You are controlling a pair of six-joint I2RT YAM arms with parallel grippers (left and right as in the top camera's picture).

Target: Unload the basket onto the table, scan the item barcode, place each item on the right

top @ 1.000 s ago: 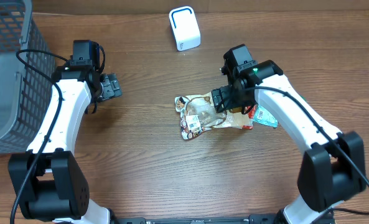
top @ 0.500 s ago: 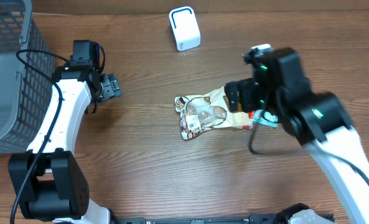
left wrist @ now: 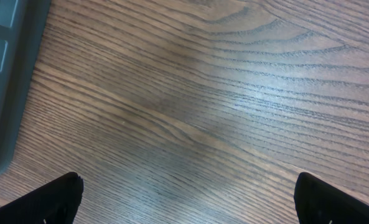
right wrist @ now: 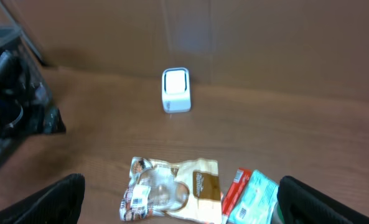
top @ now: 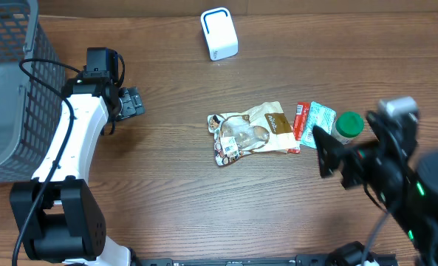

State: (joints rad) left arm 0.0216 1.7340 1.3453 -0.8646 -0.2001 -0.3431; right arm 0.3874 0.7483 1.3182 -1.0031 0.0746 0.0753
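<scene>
- Table (top: 167, 199): every item lies on the wood and nothing is lifted. I judge the task to be at its opening step, with an item to be grasped and no scan made yet.
- Basket (top: 12, 81): stands at the table's 9 o'clock edge and plays no part so far.
- Snack pouch (top: 252, 131): lies flat near the table's middle. A white printed patch at its 7 o'clock corner may be the barcode, but it is too small to be sure. A red-and-teal packet (top: 311, 122) lies just beside it at 3 o'clock, and a green-capped bottle (top: 349, 125) sits beyond that.
- Right gripper (top: 333, 157): hangs high at the pouch's 4 o'clock, jaws spread wide, holding and touching nothing.
- Left gripper (top: 132, 102): sits at the pouch's 10 o'clock, well apart from it, jaws spread wide over bare wood and empty.
- Scanner (top: 219, 33): stands at the pouch's 12 o'clock. The next move probably has the right gripper drawing back away from the items, empty.
</scene>
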